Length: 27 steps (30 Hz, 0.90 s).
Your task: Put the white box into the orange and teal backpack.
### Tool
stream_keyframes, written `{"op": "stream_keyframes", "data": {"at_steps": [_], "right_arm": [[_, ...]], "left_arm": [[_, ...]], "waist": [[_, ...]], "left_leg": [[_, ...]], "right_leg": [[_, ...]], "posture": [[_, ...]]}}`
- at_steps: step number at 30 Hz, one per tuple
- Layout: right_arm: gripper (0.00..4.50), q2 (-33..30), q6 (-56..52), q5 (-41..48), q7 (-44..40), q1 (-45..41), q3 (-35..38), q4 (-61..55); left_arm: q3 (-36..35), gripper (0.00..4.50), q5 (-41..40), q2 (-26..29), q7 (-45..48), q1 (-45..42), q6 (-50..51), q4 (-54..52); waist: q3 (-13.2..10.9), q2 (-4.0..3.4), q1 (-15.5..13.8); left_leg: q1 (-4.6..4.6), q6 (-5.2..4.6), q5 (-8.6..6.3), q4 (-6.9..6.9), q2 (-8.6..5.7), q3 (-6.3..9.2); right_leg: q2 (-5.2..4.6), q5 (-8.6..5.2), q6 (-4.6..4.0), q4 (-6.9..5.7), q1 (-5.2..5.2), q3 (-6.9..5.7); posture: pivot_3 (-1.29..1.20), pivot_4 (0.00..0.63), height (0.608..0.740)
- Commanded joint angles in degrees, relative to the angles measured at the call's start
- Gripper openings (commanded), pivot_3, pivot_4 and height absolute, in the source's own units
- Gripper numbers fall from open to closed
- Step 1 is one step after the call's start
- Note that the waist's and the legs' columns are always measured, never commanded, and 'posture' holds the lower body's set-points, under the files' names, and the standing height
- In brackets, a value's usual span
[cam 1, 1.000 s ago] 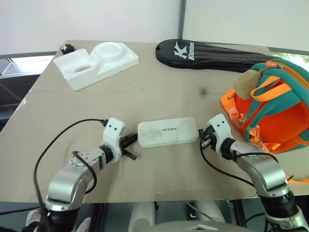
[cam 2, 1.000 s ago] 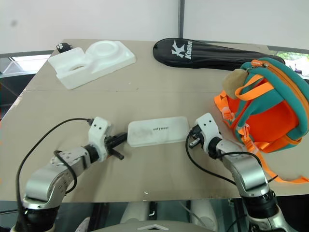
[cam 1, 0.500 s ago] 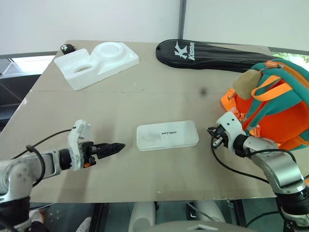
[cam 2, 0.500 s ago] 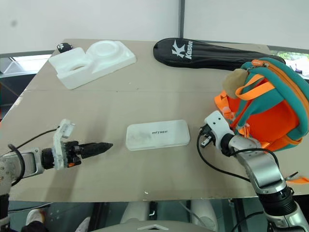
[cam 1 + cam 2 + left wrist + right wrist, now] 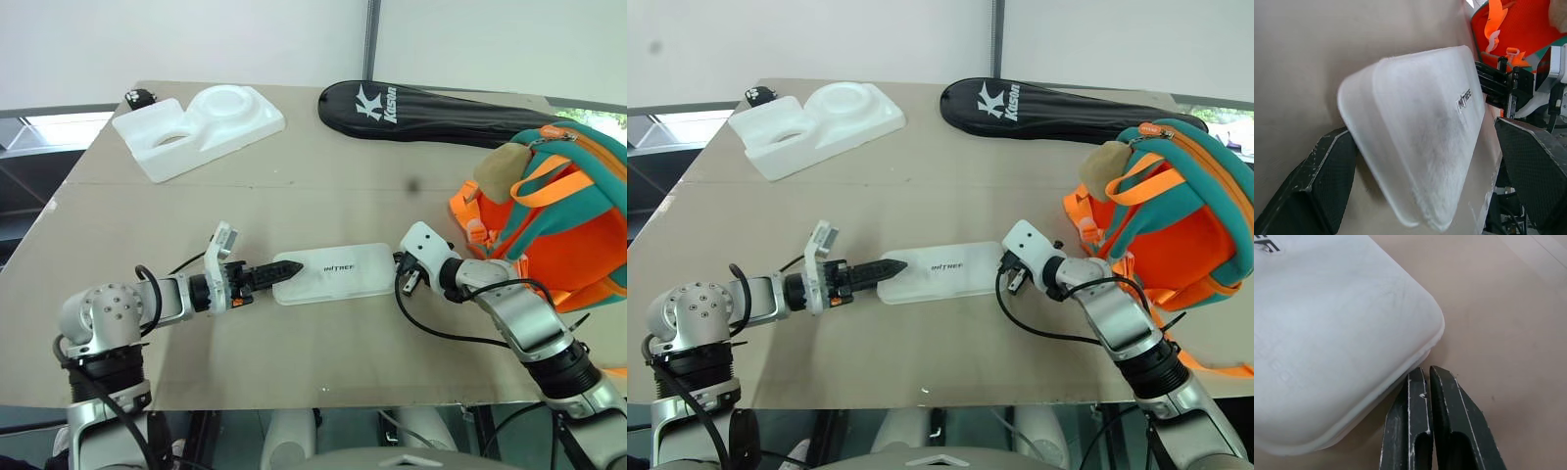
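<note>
Spread wide, left gripper (image 5: 1420, 196) with one black finger (image 5: 1317, 186) on each side of the white box's (image 5: 331, 274) near end, box edge lying between the jaws; actual contact with the fingers hard to judge. Pressed together, right gripper (image 5: 1436, 377) with fingertips set against the rim at the box's opposite short end, nothing clamped between them. Flat on the tan table (image 5: 294, 186), lid up with small dark lettering showing, white box stretched lengthwise between the two claws, one at either end.

Just beyond the right gripper, on its outer side, the orange and teal backpack (image 5: 558, 225) standing on the table's edge, orange straps hanging toward the claw and a beige fluffy pompom (image 5: 501, 164) near its top. Opening and contents of the backpack not visible from here; white box outside it, on the table.

Well ahead of both grippers, across the table, a long black racket bag (image 5: 431, 110) with white lettering, zipped and lying flat. Far ahead of the left gripper and off to its outer side, a white foam tray (image 5: 199, 127) with round hollows, nothing seen in them; a small black item (image 5: 139, 97) just beside the tray's far corner, too small to identify. Black cables looping from each wrist across the tabletop near the front edge.
</note>
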State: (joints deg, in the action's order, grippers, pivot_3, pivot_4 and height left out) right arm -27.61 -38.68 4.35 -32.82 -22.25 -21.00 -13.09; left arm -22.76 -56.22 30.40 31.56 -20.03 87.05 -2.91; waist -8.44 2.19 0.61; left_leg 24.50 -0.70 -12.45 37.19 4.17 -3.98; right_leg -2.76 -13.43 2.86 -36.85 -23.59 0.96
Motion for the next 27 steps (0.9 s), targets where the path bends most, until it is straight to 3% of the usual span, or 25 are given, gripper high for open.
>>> {"op": "stream_keyframes", "data": {"at_steps": [1,3,7,9,11,14,17,22,25,27], "right_arm": [[0.00,2.8,1.0,0.9,-0.9,0.3,-0.9,-1.7],[0.00,3.6,0.5,1.2,-0.5,1.1,-0.1,-2.3],[0.00,3.8,0.9,1.1,-0.4,3.0,1.3,-4.0],[0.00,3.8,-1.6,4.7,-0.8,5.0,6.1,-8.0],[0.00,3.0,-2.8,7.5,-0.9,6.8,11.2,-12.1],[0.75,1.7,-6.8,14.4,-2.3,10.7,19.2,-20.4],[2.17,1.3,-15.3,30.8,-2.4,17.8,34.2,-34.9],[3.75,-5.9,-17.2,63.8,11.7,34.7,55.7,-46.5],[3.75,-11.6,-12.8,73.6,24.9,41.5,61.6,-46.9],[3.75,-12.9,-11.9,73.0,34.7,44.6,63.5,-46.9]], "left_arm": [[1.5,4.21,-0.9,-2.9,-0.8,0.4,2.8,0.8],[0.6,3.62,-1.7,-4.2,-1.1,0.6,3.7,0.2],[-1.7,1.73,-2.0,-6.3,-2.4,0.6,5.1,-0.6],[-3.9,1.14,-3.0,-7.1,-2.9,0.2,5.0,-0.6],[-5.3,1.11,-3.9,-7.2,-3.3,-0.2,5.2,-1.1],[-6.6,1.11,-5.2,-7.4,-3.2,-0.3,4.8,-2.2],[-5.8,1.11,-6.0,-6.5,-1.1,-0.4,0.5,-4.8],[-4.3,1.11,-6.4,-7.9,1.0,-4.7,-6.9,-3.0],[-2.5,1.11,-5.6,-8.4,1.4,-7.0,-9.3,-0.7],[-0.8,1.11,-5.1,-9.3,2.2,-9.8,-11.2,1.5]], "waist": [[0.0,0.02,0.1],[0.0,0.02,0.1],[0.1,0.14,-0.3],[0.1,0.16,-0.4],[0.1,0.15,-0.4],[0.1,0.14,-0.4],[0.1,0.15,-0.8],[0.0,0.05,-1.6],[0.0,0.10,-1.2],[0.1,0.22,-0.7]], "left_leg": [[-0.01,0.00,0.00,0.01,0.00,0.00],[-0.01,0.00,0.00,0.00,0.00,0.01],[0.07,0.00,0.00,0.01,0.00,0.07],[0.06,0.00,0.00,0.04,0.00,0.10],[0.06,0.00,0.00,0.05,0.00,0.10],[0.08,0.00,0.00,0.07,-0.01,0.11],[0.16,0.01,0.00,0.02,0.00,0.25],[0.21,0.02,-0.01,-0.12,0.01,0.32],[0.20,0.00,-0.01,-0.05,-0.07,0.32],[0.05,-0.03,0.00,0.07,-0.07,0.14]], "right_leg": [[0.00,0.00,0.00,0.00,0.00,0.00],[0.01,0.03,0.04,-0.02,0.00,0.00],[0.00,0.09,0.15,-0.02,-0.01,-0.06],[-0.01,0.08,0.14,-0.02,0.01,-0.08],[-0.01,0.02,0.04,-0.02,0.01,-0.07],[-0.01,0.00,-0.01,-0.02,0.00,-0.07],[0.00,0.02,0.04,-0.02,-0.01,-0.19],[-0.02,-0.01,-0.02,0.04,-0.02,-0.29],[-0.09,-0.07,-0.12,0.09,0.03,-0.28],[-0.09,-0.04,-0.09,0.07,0.09,-0.06]], "posture": [[0.00,0.150,0.740],[0.00,0.150,0.740],[0.00,0.150,0.740],[0.00,0.150,0.740],[0.00,0.150,0.740],[0.00,0.150,0.740],[0.00,0.150,0.740],[0.00,0.150,0.740],[0.00,0.150,0.740],[0.00,0.150,0.740]]}}
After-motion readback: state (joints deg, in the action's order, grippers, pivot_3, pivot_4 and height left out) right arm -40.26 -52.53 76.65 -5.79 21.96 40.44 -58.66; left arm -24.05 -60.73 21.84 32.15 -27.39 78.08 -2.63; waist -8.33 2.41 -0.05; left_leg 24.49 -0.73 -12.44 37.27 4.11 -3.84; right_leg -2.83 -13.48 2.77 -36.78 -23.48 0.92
